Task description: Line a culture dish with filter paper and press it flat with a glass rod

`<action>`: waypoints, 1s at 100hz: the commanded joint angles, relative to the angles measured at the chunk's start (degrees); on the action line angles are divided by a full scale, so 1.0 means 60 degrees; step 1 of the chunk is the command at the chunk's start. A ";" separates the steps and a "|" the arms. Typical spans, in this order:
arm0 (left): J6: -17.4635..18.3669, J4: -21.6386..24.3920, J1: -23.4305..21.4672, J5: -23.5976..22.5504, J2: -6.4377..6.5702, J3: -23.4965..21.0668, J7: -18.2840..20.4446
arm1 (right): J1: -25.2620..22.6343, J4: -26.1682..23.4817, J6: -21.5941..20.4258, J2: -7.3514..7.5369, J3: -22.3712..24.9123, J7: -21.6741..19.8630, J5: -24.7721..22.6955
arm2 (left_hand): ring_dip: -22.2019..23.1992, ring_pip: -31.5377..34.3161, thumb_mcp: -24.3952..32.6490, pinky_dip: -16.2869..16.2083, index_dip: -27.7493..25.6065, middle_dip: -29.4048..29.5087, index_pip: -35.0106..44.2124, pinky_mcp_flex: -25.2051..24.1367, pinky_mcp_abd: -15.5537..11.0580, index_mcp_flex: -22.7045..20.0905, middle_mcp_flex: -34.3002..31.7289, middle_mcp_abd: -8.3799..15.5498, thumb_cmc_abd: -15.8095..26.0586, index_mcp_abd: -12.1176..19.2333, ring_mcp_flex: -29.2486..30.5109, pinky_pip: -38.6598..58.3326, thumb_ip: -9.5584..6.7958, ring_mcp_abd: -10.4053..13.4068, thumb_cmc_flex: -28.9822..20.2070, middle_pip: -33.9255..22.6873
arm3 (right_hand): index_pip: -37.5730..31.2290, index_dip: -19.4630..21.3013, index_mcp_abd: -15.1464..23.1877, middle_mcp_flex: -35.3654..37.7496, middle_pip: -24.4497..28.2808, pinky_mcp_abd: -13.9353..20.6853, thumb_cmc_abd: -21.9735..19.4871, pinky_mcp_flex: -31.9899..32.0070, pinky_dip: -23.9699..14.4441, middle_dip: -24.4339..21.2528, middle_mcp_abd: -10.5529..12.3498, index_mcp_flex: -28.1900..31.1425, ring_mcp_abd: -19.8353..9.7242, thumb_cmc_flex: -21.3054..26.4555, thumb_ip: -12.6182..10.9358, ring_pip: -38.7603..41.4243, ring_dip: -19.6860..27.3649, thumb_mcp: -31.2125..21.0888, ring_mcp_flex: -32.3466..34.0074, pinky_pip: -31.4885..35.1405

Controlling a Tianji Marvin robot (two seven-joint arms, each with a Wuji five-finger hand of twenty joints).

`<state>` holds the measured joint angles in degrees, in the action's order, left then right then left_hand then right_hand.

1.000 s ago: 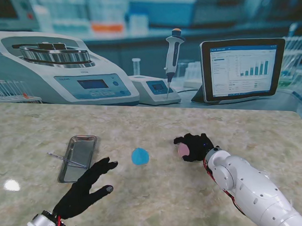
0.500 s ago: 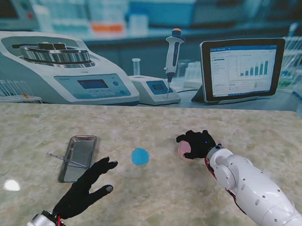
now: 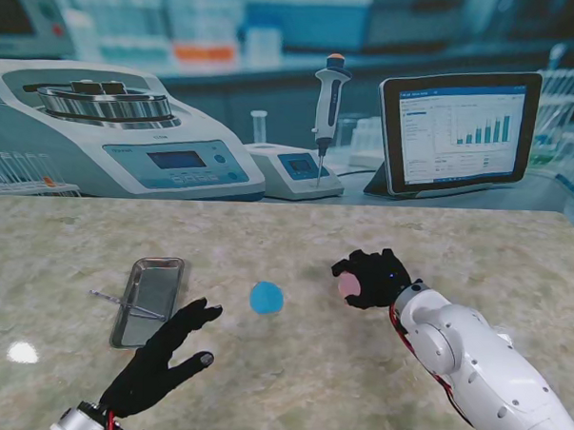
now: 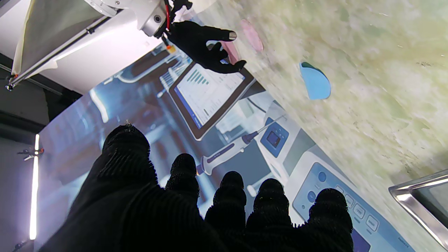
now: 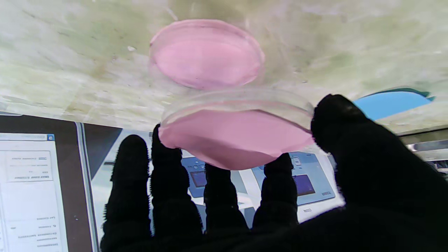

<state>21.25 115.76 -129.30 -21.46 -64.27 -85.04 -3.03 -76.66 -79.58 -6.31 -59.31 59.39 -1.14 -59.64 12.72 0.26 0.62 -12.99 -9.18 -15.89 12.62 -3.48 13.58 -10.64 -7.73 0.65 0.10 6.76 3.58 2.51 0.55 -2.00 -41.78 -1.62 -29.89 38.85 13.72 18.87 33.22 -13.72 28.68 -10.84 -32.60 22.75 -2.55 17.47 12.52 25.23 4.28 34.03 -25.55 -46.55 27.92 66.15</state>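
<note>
Pale green marbled table (image 3: 289, 377) before a printed laboratory backdrop (image 3: 275, 43) showing a centrifuge, pipette and tablet. Right hand (image 3: 370, 279), at about 2 o'clock from the table's centre, grips a pink culture dish between thumb and fingers, raised above another pink culture dish (image 5: 206, 52) resting on the table beneath. Blue filter paper (image 3: 266, 298) lies at centre. At 9 o'clock, a steel tray (image 3: 150, 299) carries the glass rod (image 3: 121, 304). Left hand (image 3: 162, 357), at 7 o'clock, is spread wide, holding nothing.
</note>
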 commanded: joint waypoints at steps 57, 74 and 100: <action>0.0148 0.0050 -0.0203 0.0173 -0.0032 -0.0122 0.0022 | -0.2864 -0.2891 -0.0161 0.0067 0.0586 -0.0331 -0.0927 | 0.0130 0.0055 -0.0182 -0.0103 -0.0083 -0.0357 0.0097 -0.0053 -0.0053 -0.0074 0.0094 0.0182 0.0253 0.0107 -0.0253 -0.0315 -0.0083 -0.0003 -0.0094 -0.0070 | -0.0621 0.0018 -0.0302 0.0285 0.0600 0.0075 -0.0528 0.0124 -0.0353 0.0405 0.0144 0.0340 -0.0803 0.0813 -0.0282 0.0769 -0.0470 -0.0785 0.0591 0.0355; 0.0149 0.0027 -0.0217 0.0223 -0.0033 -0.0135 0.0035 | -0.3477 -0.3402 0.0411 0.0059 0.0464 -0.0354 -0.1105 | 0.0126 0.0052 -0.0184 -0.0101 -0.0085 -0.0356 0.0102 -0.0053 -0.0057 -0.0080 0.0096 0.0182 0.0243 0.0102 -0.0253 -0.0317 -0.0082 0.0003 -0.0099 -0.0066 | -0.0578 -0.0016 -0.0310 0.0280 0.0580 0.0115 -0.0552 0.0150 -0.0409 0.0417 0.0147 0.0335 -0.0741 0.0833 -0.0286 0.0766 -0.0494 -0.0732 0.0508 0.0384; 0.0188 -0.0007 -0.0244 0.0284 -0.0034 -0.0158 0.0053 | -0.3958 -0.3679 0.0405 0.0128 0.0272 -0.0342 -0.1561 | 0.0125 0.0051 -0.0179 -0.0099 -0.0085 -0.0356 0.0101 -0.0052 -0.0055 -0.0081 0.0100 0.0182 0.0248 0.0116 -0.0257 -0.0317 -0.0083 -0.0004 -0.0104 -0.0065 | -0.0461 -0.0063 -0.0288 0.0260 0.0531 0.0113 -0.0562 0.0243 -0.0475 0.0435 0.0156 0.0226 -0.0669 0.0845 -0.0301 0.0755 -0.0531 -0.0676 0.0448 0.0347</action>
<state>22.22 115.71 -130.30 -19.96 -64.37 -85.96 -2.91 -99.49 -101.35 -3.42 -58.67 61.81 -3.01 -69.09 12.72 0.27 0.62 -12.99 -9.18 -15.89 12.62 -3.48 13.60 -10.64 -7.73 0.65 0.10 6.76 3.58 2.51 0.55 -2.00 -41.78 -1.62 -30.03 38.71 13.58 18.90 33.22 -13.66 28.68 -10.37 -34.03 23.37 -2.58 17.49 12.82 25.23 4.28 34.04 -26.47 -46.55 27.92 66.19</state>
